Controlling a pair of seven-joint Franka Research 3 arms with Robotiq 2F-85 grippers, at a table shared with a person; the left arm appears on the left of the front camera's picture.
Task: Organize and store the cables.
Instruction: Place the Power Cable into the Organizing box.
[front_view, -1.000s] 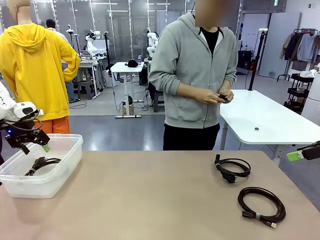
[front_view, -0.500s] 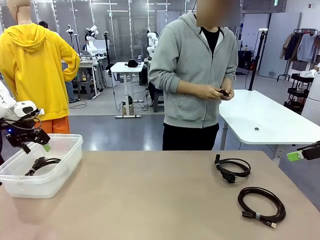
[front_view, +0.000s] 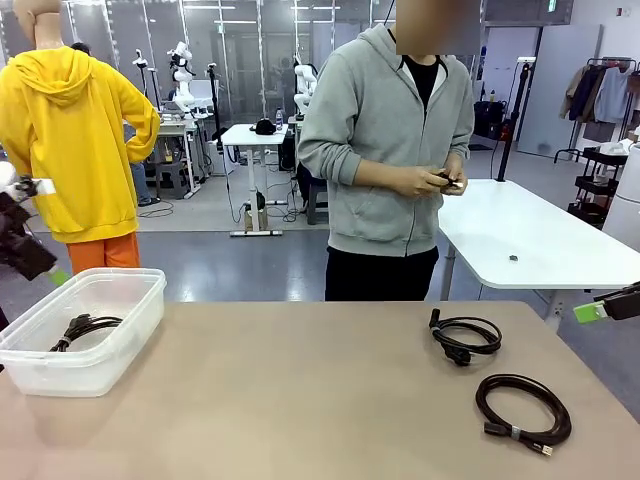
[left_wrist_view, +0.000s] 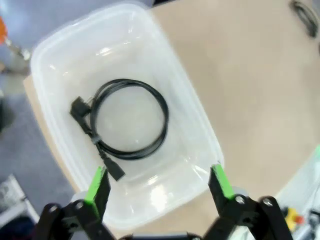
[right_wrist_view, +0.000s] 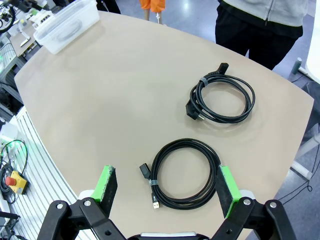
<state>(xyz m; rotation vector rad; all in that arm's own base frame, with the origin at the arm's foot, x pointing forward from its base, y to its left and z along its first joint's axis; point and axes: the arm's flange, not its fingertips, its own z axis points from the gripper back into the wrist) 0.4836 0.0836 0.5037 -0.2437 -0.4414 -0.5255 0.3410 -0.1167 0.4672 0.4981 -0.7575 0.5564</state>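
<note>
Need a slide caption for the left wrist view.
Open left hand facing down at a clear bin that holds one coiled black cable, on the tan table.

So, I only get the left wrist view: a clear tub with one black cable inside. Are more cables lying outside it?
Observer: Yes, two coils on the right side of the table: the near cable and the far cable.
Operator: Is anything grabbing them?
Observer: No. The right tool is open, off the table's right edge, touching nothing.
Operator: Anyone else around?
Observer: A person stands across the table, hands together in front of the body, away from both coils.
</note>
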